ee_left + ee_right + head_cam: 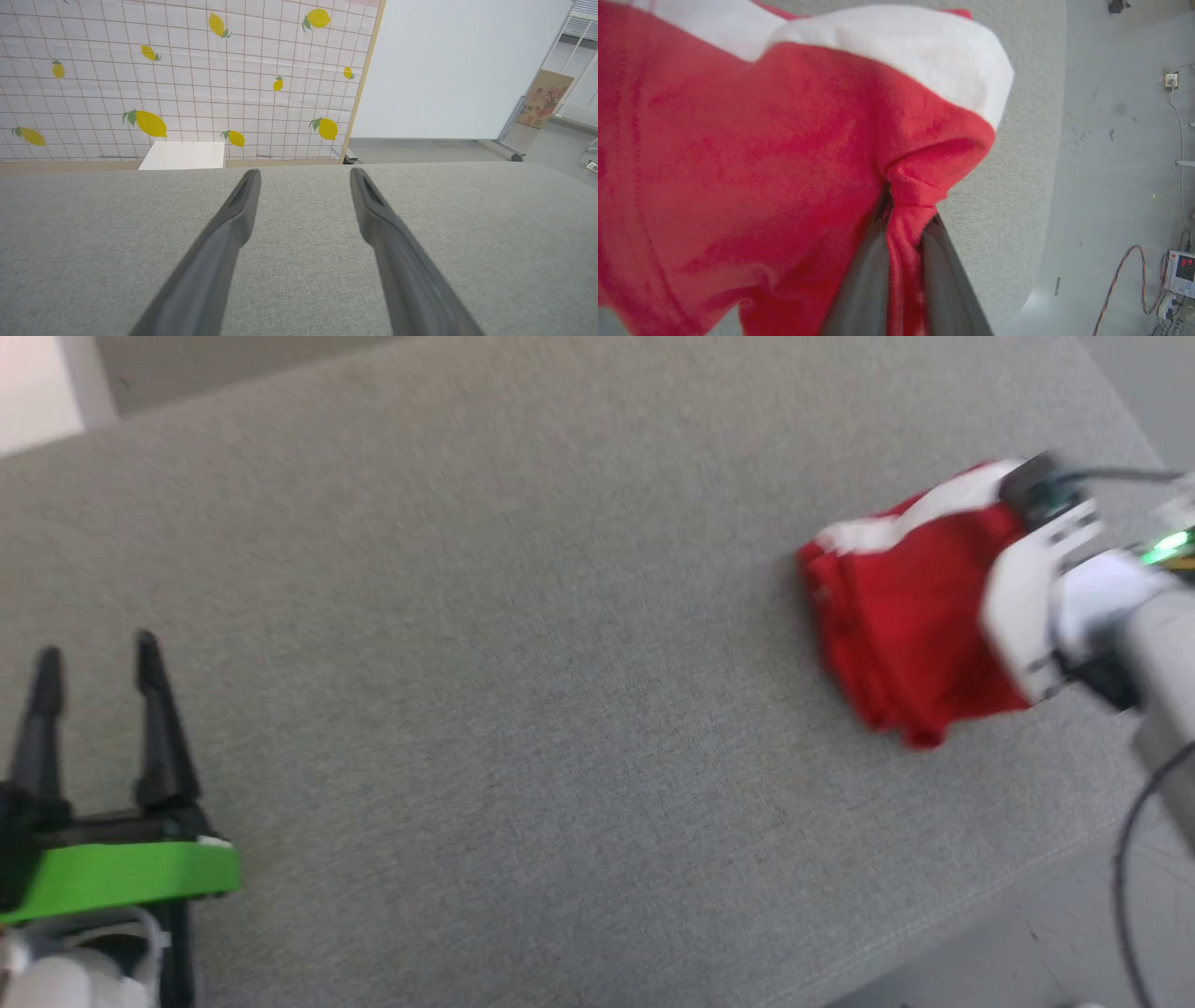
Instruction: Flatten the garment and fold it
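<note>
The garment [896, 616] is a bright red bundle with white trim, folded into a thick pile at the right of the grey cushioned surface [523, 644]. My right gripper [903, 210] is shut on a pinch of its red fabric [738, 163], which bunches between the two dark fingers near a white-trimmed edge [924, 51]. In the head view the pale right wrist [1046, 597] covers the garment's right side. At the lower left my left gripper [93, 667] stands open over bare cushion, far from the garment; the left wrist view has its fingers [233, 224] spread with nothing between them.
The cushion's right edge [1052, 154] drops to a grey floor with cables and a small meter [1181, 275]. A lemon-patterned wall panel [177, 74] and a white box [182, 155] stand beyond the cushion's far edge. Wide bare cushion lies between the two grippers.
</note>
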